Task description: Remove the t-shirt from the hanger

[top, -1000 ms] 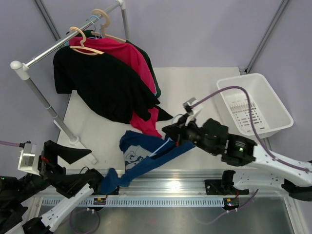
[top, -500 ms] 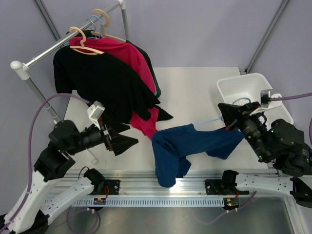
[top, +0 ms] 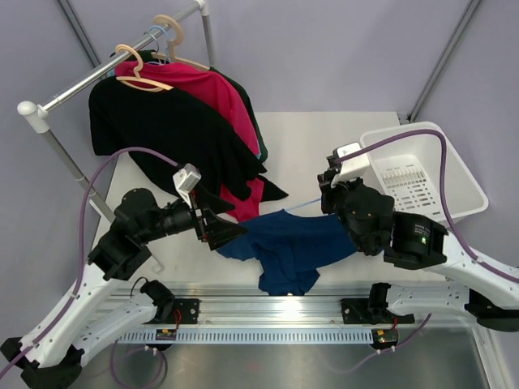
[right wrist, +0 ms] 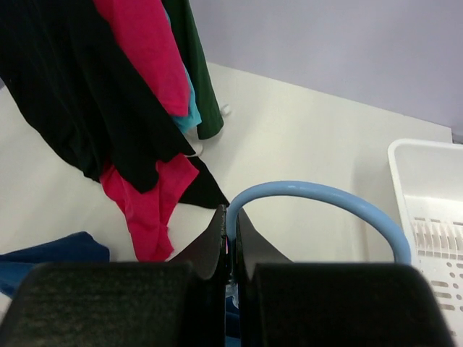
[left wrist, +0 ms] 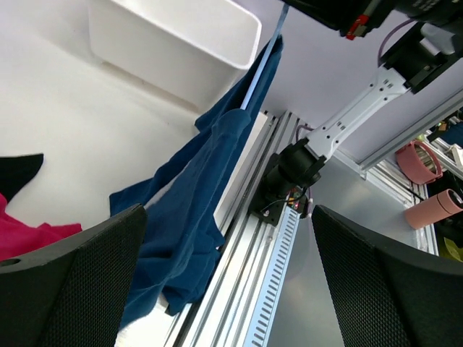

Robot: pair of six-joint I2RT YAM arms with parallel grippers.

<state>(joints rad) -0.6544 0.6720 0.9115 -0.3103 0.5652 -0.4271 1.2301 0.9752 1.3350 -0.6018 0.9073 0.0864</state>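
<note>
Top external view has the left arm rising from the lower left corner, bent at the elbow and reaching toward the middle of the frame, where the left gripper (top: 220, 231) is held high at the left edge of the blue t-shirt (top: 288, 247). The left wrist view shows its two black fingers (left wrist: 79, 282) spread wide at the frame's sides with nothing between them; the t-shirt hangs past them in the middle distance. The right arm comes in from the lower right, folds back over itself, and points the right gripper (top: 327, 194) toward the upper left, just above the shirt's upper right corner. In the right wrist view its jaws are pressed together, pinching the curved hook of the light blue hanger (right wrist: 318, 195). From the left wrist view, the hanger's thin arm runs down into the shirt's neck, and the cloth drapes from it in folds. The t-shirt hangs in the lower middle of the overhead frame, draped above the white table (top: 324, 146) with its lower part spilling over the near edge. A white basket (top: 454, 174) sits at the right, and black and pink shirts hang on a clothes rack (top: 81, 85) at upper left.
</note>
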